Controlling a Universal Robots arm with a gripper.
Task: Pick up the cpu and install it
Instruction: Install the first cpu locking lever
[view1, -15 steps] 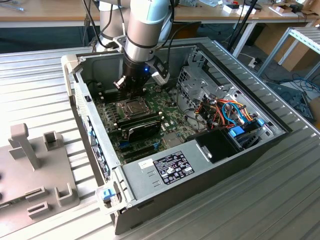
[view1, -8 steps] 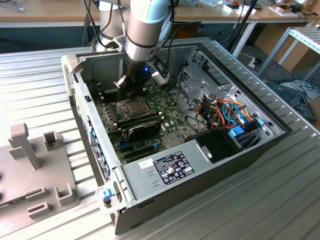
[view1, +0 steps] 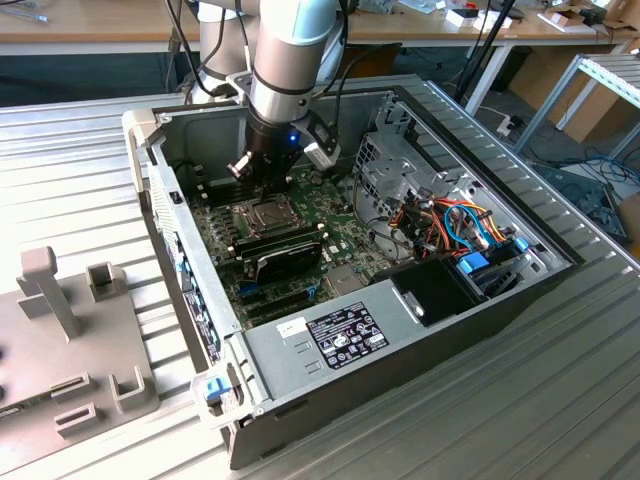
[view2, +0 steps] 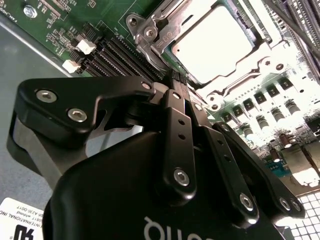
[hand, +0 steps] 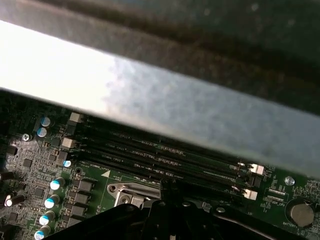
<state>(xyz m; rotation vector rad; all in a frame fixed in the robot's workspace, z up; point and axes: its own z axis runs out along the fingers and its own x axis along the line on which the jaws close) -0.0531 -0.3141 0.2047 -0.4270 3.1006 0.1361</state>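
Note:
The cpu (view2: 215, 42) is a silvery square lying flat in the socket on the green motherboard (view1: 335, 235), with the metal frame (view2: 150, 37) around its edges. In the exterior view the cpu (view1: 265, 212) sits just below my gripper (view1: 262, 182), which hangs over the socket's far edge. In the second wrist view my gripper (view2: 176, 76) has its black fingers brought together at the tips, beside the frame's corner and clear of the chip. Nothing shows between them.
The open computer case (view1: 400, 330) walls the board in on all sides. A black oblong module (view1: 285, 250) lies next to the socket. Memory slots (hand: 165, 160) run along it under a grey case wall (hand: 175, 110). A drive cage and cables (view1: 450, 225) fill the exterior view's right.

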